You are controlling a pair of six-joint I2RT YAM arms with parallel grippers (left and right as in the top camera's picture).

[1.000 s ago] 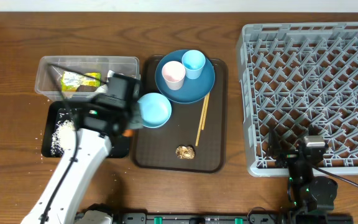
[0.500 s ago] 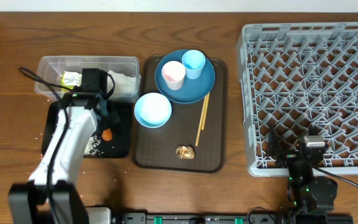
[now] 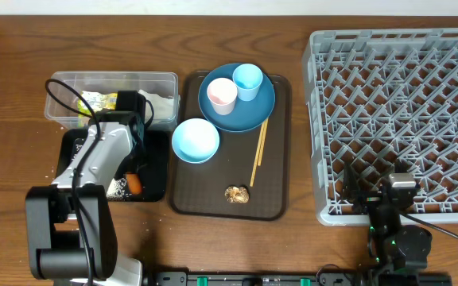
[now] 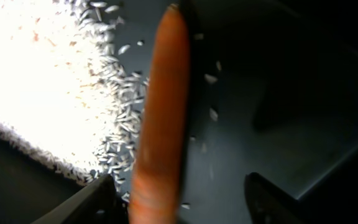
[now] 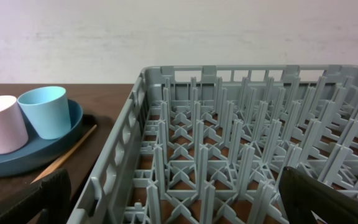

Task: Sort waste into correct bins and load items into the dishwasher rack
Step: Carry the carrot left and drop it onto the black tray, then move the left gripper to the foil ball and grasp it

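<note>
My left gripper hangs over the shallow black tray with its jaws apart. The orange carrot stick shows between the dark fingers, blurred and gripped by neither; from overhead the carrot stick lies in the tray beside white rice. The clear tub holds the yellow-green wrapper and the white napkin. On the brown serving tray rest the dark-blue plate with the pink cup and light-blue cup, the light-blue bowl, chopsticks and a brown food piece. My right gripper is open at the grey rack's front edge.
The brown serving tray lies between the two bins and the rack. A few rice grains are scattered on the wooden table left of the black tray. The left arm's cable loops above the clear tub.
My left gripper has opened and let go of the carrot stick, which now sits lower in the black tray, toward its front. The left arm swung back over the tray. The right arm has not moved.
</note>
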